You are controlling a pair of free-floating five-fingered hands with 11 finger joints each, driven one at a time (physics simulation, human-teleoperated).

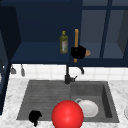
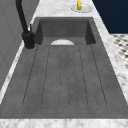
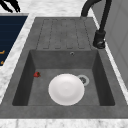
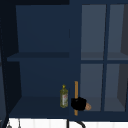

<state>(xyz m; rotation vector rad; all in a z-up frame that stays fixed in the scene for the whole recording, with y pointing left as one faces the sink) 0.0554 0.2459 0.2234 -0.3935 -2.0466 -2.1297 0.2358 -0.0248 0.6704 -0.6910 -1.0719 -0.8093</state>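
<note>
One right hand (image 1: 78,52) hides something tan (image 1: 87,52) behind it.

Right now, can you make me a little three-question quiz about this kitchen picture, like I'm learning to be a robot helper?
1. True or false: the right hand is up at the wall cabinet, at the orange door handle.
2. Which thing stands on the cabinet shelf just left of that hand?
A. a red ball
B. an oil bottle
C. a white plate
3. Fill in the missing word: in the right side view, the white plate lies in the ____ of the sink.

Key
1. True.
2. B.
3. Basin. The left hand is low at the sink's front edge, left of the red ball.
</note>
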